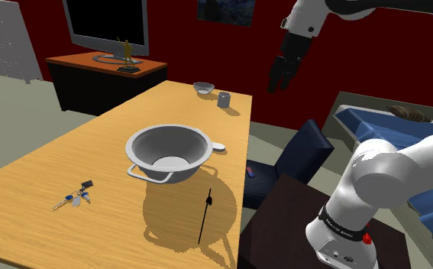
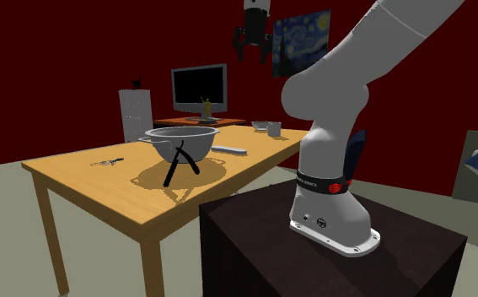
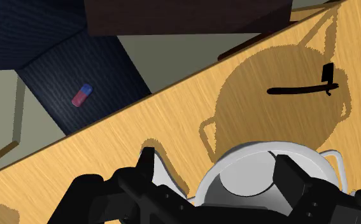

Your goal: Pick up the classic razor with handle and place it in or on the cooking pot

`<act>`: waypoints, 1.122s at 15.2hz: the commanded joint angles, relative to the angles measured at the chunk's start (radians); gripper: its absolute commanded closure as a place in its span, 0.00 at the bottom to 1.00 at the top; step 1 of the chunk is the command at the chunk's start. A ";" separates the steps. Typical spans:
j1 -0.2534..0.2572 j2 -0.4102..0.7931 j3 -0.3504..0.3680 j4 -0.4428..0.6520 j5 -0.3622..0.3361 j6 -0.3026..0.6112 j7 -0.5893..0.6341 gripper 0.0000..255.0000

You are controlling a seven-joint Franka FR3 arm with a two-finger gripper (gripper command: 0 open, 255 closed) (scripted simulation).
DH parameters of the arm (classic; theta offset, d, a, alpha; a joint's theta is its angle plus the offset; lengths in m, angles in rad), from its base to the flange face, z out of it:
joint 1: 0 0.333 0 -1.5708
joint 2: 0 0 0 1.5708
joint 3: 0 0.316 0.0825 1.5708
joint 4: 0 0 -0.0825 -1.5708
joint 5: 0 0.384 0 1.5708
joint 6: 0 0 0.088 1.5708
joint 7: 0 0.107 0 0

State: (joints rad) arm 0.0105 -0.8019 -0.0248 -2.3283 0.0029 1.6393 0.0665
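Observation:
The razor point(image 1: 205, 216) is a thin black folding one standing open like an upside-down V on the wooden table point(image 1: 69, 153), close to the edge nearest the stand. In the second exterior view the razor point(image 2: 180, 163) appears in front of the pot point(image 2: 182, 139). The grey cooking pot point(image 1: 170, 153), with two loop handles, stands in the middle of the table and is empty. My gripper point(image 1: 277, 76) hangs high above the table's stand-side edge, open and holding nothing. In the wrist view the gripper point(image 3: 216, 162) has its fingers apart over the pot point(image 3: 268, 184), with the razor point(image 3: 303, 88) beyond it.
A bunch of keys point(image 1: 73, 200) lies at the table's near left. A grey cup point(image 1: 224, 99) and a small bowl point(image 1: 203, 88) stand at the far end. A dark blue chair point(image 1: 302, 153) with a small pink eraser point(image 1: 249, 172) sits beside the table.

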 commanded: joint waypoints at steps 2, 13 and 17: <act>-0.004 -0.010 0.023 -0.028 0.013 0.012 0.044 0.00; -0.023 0.000 0.304 -0.229 0.199 0.168 0.535 0.00; -0.029 0.070 0.415 -0.252 0.271 0.247 0.715 0.00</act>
State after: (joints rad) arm -0.0194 -0.7384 0.3632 -2.5685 0.2534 1.8706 0.7313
